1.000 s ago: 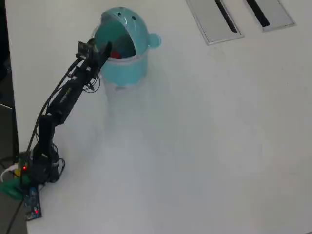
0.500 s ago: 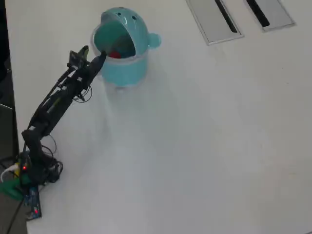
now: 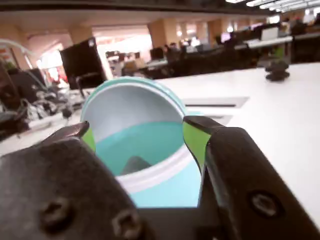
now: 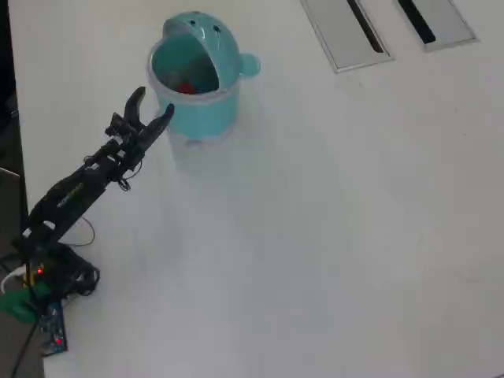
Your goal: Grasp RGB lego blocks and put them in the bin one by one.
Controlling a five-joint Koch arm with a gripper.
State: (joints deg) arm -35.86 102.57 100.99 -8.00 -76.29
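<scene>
A: Where's the gripper (image 4: 151, 105) relative to the bin (image 4: 206, 118)?
B: Just off the bin's left side in the overhead view, near the table's far-left corner. Jaws wide apart, holding nothing.
A: Blocks?
B: Red block (image 4: 184, 87) inside the bin; others not visible.

Arm pulls back from the bin (image 4: 193, 79): a second ago the gripper (image 4: 151, 105) sits over the bin's open mouth, half a second ago at its left rim, now clear of it to the lower left in the overhead view. Arm folds lower toward its base. Fingers (image 4: 163, 118) now spread apart, nothing between them. Red block (image 4: 184, 88) inside the bin now shows unobstructed.
</scene>
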